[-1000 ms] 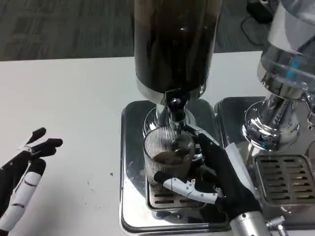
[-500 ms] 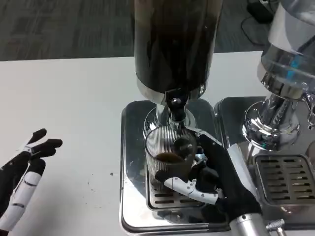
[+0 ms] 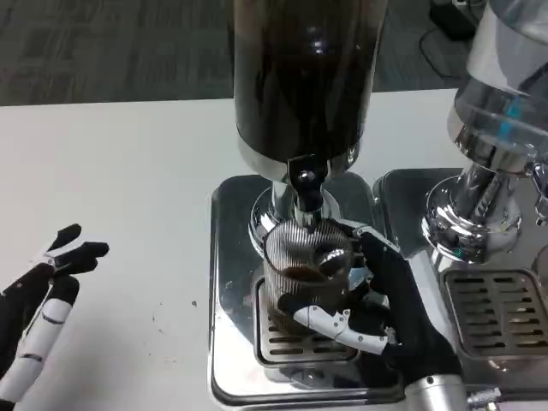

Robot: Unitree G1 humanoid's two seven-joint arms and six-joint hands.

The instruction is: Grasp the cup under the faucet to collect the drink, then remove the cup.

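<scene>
while right hand (image 3: 377, 304) grips ribbed cup (image 3: 304, 270) under faucet (image 3: 306, 184), left hand (image 3: 38, 300) rests released at eight o'clock on table (image 3: 128, 171).

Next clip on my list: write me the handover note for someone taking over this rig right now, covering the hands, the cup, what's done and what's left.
Right hand: holds the ribbed clear glass cup, fingers wrapped round its lower front.
Left hand: open, holding nothing, over the white table at far left.
Cup: over the slotted drip grate of the shiny steel tray, right below the black faucet of the dark drink dispenser. Dark drink covers its bottom.
Done: cup grasped, some drink collected.
Left: finish filling if needed, then take the cup away from the faucet.
</scene>
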